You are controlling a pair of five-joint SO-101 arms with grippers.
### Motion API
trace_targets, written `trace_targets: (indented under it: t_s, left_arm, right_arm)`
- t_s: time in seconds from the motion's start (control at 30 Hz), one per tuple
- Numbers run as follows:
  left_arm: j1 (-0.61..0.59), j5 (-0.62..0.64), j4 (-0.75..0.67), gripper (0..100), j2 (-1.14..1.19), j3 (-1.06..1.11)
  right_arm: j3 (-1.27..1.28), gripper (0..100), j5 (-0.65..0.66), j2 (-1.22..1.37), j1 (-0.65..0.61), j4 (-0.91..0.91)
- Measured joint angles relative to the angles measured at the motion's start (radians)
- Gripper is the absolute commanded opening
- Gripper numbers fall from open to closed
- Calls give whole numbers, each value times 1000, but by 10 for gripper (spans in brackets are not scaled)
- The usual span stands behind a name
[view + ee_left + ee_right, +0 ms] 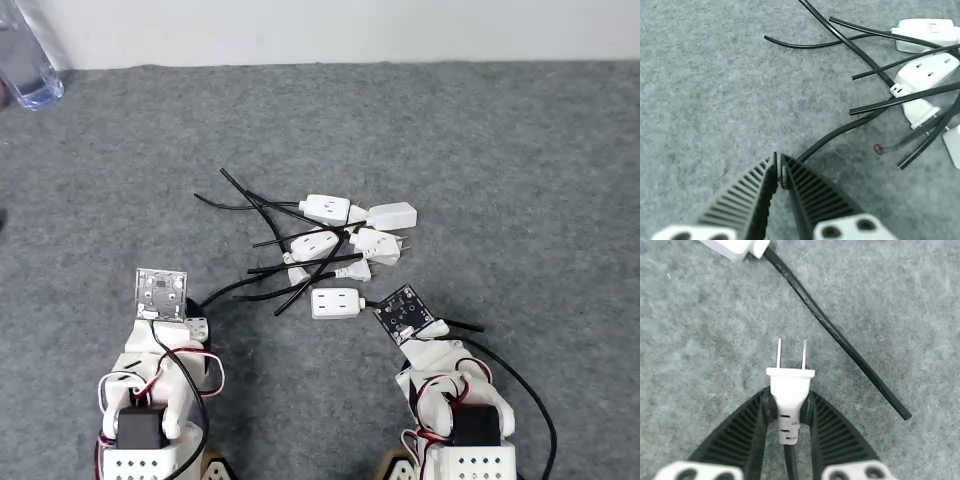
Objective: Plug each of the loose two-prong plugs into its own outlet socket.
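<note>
Well, we are only at the start. Our right jaws hold one plug [790, 382] tight by its body. Its two prongs stick out in front, low over the desk [520, 150] at 5 o'clock. Our left jaws are closed at 7 o'clock, with nothing in them that we can see. A black cord [840, 132] runs just past their tips. In the middle lies the pile [318, 243] of white sockets, plugs and cords. We see bare slots on three sockets, so we think no plug is in yet. The near socket [335, 302] lies close by, at 9 o'clock from our plug. We have to push this plug in, then do the others.
</note>
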Motion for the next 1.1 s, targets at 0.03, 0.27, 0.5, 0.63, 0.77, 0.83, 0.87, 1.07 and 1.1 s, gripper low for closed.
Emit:
trace_targets:
  t_s: [0.03, 0.27, 0.5, 0.63, 0.77, 0.83, 0.87, 1.07, 1.1]
  left_arm:
    - [0, 0, 0, 14, 0, 0]
    - [0, -6, 0, 14, 0, 0]
    - [0, -6, -9, 15, 0, 0]
    - [9, -6, -9, 15, 0, 0]
    - [14, -6, -9, 15, 0, 0]
    - [8, -8, -23, 16, 0, 0]
    - [6, -15, -43, 16, 0, 0]
    - [6, -293, -183, 16, 0, -48]
    - [6, -322, -209, 16, 0, -68]
  right_arm:
    - [0, 9, 0, 0, 0, 0]
    - [0, 9, 0, 0, -2, 0]
    - [0, 9, 0, 0, -21, 0]
    - [0, 9, 0, 0, -21, 0]
    - [0, 9, 0, 0, -21, 0]
    - [0, 9, 0, 0, -21, -29]
    - [0, 9, 0, 0, -21, -60]
    - [-51, 9, 0, 0, -9, -293]
    - [-64, 9, 0, 0, -9, -324]
